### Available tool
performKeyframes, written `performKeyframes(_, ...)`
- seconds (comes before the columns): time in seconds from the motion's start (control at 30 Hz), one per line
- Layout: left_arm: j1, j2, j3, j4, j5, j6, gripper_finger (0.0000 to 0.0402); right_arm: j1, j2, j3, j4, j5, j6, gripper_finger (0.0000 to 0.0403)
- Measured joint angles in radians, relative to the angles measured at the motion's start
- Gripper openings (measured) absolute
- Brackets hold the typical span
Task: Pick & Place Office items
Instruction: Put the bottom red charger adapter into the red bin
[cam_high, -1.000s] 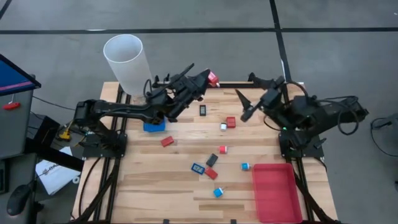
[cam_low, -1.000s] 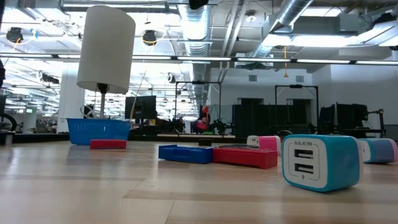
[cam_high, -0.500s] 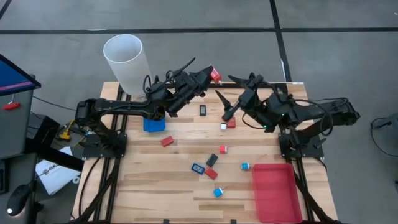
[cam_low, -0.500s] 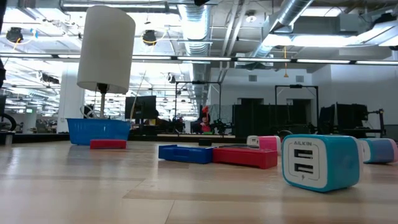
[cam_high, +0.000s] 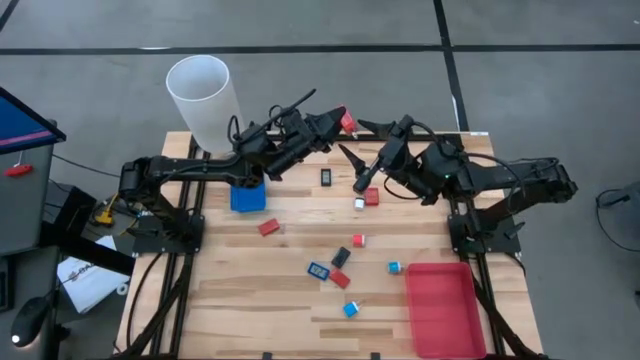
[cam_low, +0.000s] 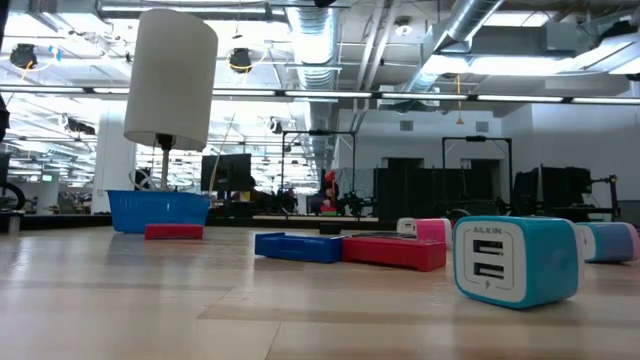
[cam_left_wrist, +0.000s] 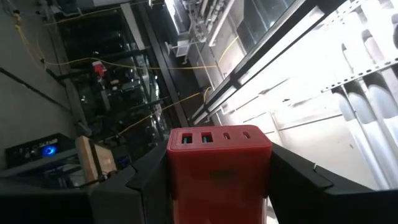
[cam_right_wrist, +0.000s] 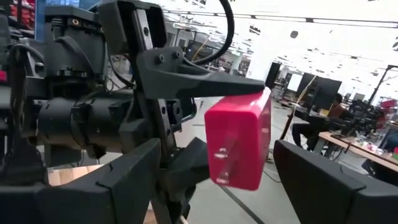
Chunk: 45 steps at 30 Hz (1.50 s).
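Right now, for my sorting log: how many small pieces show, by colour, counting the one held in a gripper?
Red pieces: 4
Blue pieces: 3
Black pieces: 2
White or pink pieces: 2
Total: 11

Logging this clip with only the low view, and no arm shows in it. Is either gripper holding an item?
Observer: Yes. The left gripper is shut on a red USB charger, up in the air over the table's far edge.
Operator: And the right one?
Observer: The right gripper is open and empty. It points at that charger from close by without touching it.
Operator: Where is the red tray?
Observer: The red tray lies at the table's right corner nearest the low camera.
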Motion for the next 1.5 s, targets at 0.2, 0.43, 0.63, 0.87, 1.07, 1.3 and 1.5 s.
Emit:
performKeyframes(0.2, 0.013, -0.001, 0.000, -0.014, 0.031, -0.036, 0.0202, -0.023, 0.000, 0.000, -0.001, -0.023, -0.001, 0.0305)
performKeyframes(0.43, 0.014, -0.001, 0.000, -0.026, 0.050, -0.042, 0.0202, -0.036, -0.001, 0.000, -0.025, -0.047, -0.002, 0.0305)
performKeyframes(0.63, 0.010, -0.001, 0.000, -0.043, 0.071, -0.043, 0.0202, -0.046, -0.001, 0.000, -0.046, -0.056, -0.001, 0.0305)
performKeyframes(0.87, 0.000, -0.001, 0.000, -0.042, 0.090, -0.044, 0.0202, -0.067, -0.005, 0.000, -0.032, -0.010, 0.006, 0.0305)
performKeyframes(1.07, 0.000, -0.001, 0.000, -0.046, 0.091, -0.045, 0.0202, -0.067, -0.006, 0.000, -0.033, -0.013, 0.006, 0.0275)
performKeyframes(1.3, -0.001, -0.001, 0.002, -0.045, 0.092, -0.047, 0.0202, -0.056, 0.003, 0.024, -0.048, -0.026, 0.006, 0.0178)
performKeyframes(1.5, 0.000, -0.002, 0.002, -0.047, 0.079, -0.062, 0.0207, -0.053, 0.001, 0.033, -0.057, -0.018, -0.009, 0.0114)
